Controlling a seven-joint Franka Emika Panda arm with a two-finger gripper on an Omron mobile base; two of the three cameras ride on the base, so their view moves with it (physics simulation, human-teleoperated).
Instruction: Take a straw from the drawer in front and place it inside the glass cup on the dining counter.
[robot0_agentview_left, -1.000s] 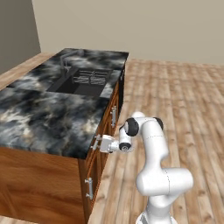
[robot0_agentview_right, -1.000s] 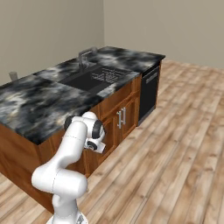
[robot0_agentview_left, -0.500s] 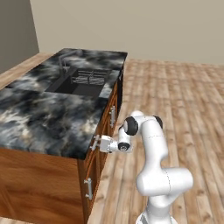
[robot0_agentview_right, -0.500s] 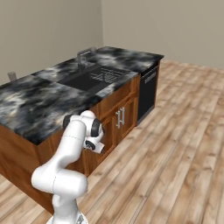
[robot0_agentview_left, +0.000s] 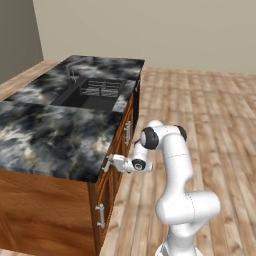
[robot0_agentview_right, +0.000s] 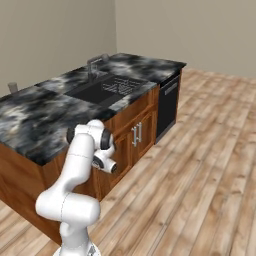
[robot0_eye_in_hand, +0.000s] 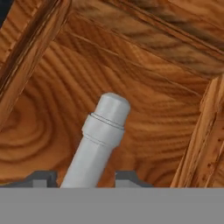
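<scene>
Between the tool's (robot0_eye_in_hand: 81, 177) half-cropped tips, the drawer (robot0_eye_in_hand: 131, 109) handle (robot0_eye_in_hand: 98, 142).

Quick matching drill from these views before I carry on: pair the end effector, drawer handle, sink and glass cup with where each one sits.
Things:
1. end effector
2. drawer handle
3. sink
4. glass cup

Places:
A. sunk into the marble top, below the faucet
B. at the far left edge of the dining counter
C. at the drawer front, just under the counter edge
D. between the finger tips in the hand view

Pairs: 1-C, 2-D, 3-A, 4-B
</scene>
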